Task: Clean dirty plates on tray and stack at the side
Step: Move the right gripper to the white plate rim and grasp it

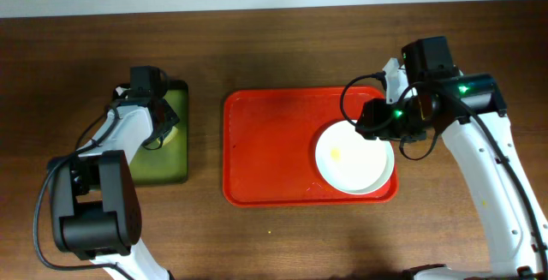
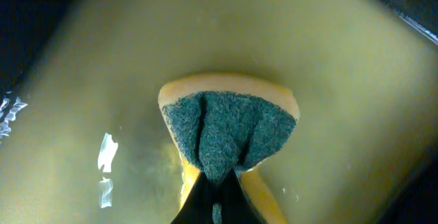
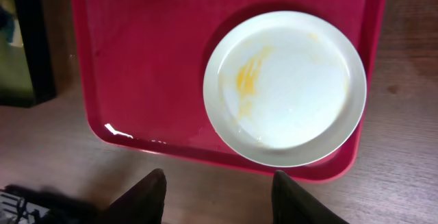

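The left gripper point(image 2: 215, 200) is clenched on a sponge point(image 2: 229, 125), creasing its coarse green scouring face against the yellow foam, low over the glossy olive tray point(image 2: 356, 80). The right gripper point(image 3: 219, 196) hangs half open, grasping nothing. A round white plate point(image 3: 284, 87), smeared yellow, lies at the right arm's end of the red plastic tray point(image 3: 150, 59).

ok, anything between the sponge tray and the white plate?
Nothing loose: overhead shows a bare strip of table, then bare red tray floor up to the plate.
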`<state>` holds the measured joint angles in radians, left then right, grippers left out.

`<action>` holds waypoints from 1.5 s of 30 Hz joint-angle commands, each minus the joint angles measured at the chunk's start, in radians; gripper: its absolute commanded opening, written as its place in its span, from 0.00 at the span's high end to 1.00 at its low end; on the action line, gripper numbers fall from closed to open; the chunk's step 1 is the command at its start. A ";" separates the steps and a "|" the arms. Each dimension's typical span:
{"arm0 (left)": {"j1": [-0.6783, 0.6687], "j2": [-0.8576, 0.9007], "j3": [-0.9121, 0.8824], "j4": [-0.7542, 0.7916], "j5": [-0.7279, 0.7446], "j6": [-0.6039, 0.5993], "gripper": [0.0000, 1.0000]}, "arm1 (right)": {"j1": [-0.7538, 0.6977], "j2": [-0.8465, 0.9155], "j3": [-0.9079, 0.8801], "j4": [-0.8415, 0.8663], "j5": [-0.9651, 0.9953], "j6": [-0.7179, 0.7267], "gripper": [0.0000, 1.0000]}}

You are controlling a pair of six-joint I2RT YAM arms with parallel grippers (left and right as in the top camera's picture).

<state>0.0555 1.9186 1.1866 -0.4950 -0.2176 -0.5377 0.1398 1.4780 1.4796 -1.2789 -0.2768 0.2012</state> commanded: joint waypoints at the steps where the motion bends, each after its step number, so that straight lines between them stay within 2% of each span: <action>1: 0.006 -0.041 0.062 -0.054 -0.019 0.046 1.00 | 0.011 0.003 -0.008 -0.004 0.101 0.025 0.48; 3: 0.006 -0.098 0.090 -0.097 -0.016 0.045 1.00 | 0.011 0.003 -0.008 -0.005 0.137 0.042 0.45; 7: 0.006 -0.276 0.110 -0.166 0.040 0.045 1.00 | 0.010 0.004 -0.011 -0.039 0.313 0.191 0.43; 8: 0.006 -0.311 0.109 -0.181 0.052 0.045 1.00 | 0.006 0.004 -0.014 -0.049 0.349 0.226 0.38; 9: 0.006 -0.356 0.109 -0.205 0.066 0.045 1.00 | -0.001 0.004 -0.023 -0.049 0.357 0.235 0.29; 10: 0.006 -0.401 0.109 -0.233 0.068 0.045 1.00 | -0.011 0.004 -0.038 -0.048 0.357 0.245 0.16; 11: 0.006 -0.414 0.109 -0.242 0.068 0.045 1.00 | -0.016 0.004 -0.047 -0.048 0.357 0.251 0.16; 15: 0.006 -0.430 0.108 -0.297 0.068 0.045 1.00 | -0.029 0.004 -0.128 -0.048 0.352 0.282 0.21; 19: 0.006 -0.411 0.106 -0.354 0.068 0.045 1.00 | -0.030 0.004 -0.259 0.032 0.312 0.288 0.33; 23: 0.006 -0.409 0.106 -0.356 0.068 0.046 1.00 | -0.030 0.004 -0.351 0.117 0.303 0.314 0.49; 27: 0.006 -0.409 0.106 -0.365 0.068 0.046 1.00 | -0.047 0.009 -0.414 0.197 0.320 0.313 0.51; 30: 0.006 -0.409 0.106 -0.371 0.068 0.046 1.00 | -0.118 0.030 -0.449 0.256 0.307 0.308 0.53; 35: 0.006 -0.409 0.106 -0.371 0.068 0.046 1.00 | -0.197 0.090 -0.467 0.365 0.134 0.093 0.54; 45: 0.006 -0.409 0.106 -0.370 0.068 0.045 1.00 | -0.198 0.146 -0.512 0.385 0.130 0.095 0.60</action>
<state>0.0559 1.5074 1.2884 -0.8680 -0.1532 -0.5083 -0.0528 1.5970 1.0103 -0.9051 -0.1318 0.3099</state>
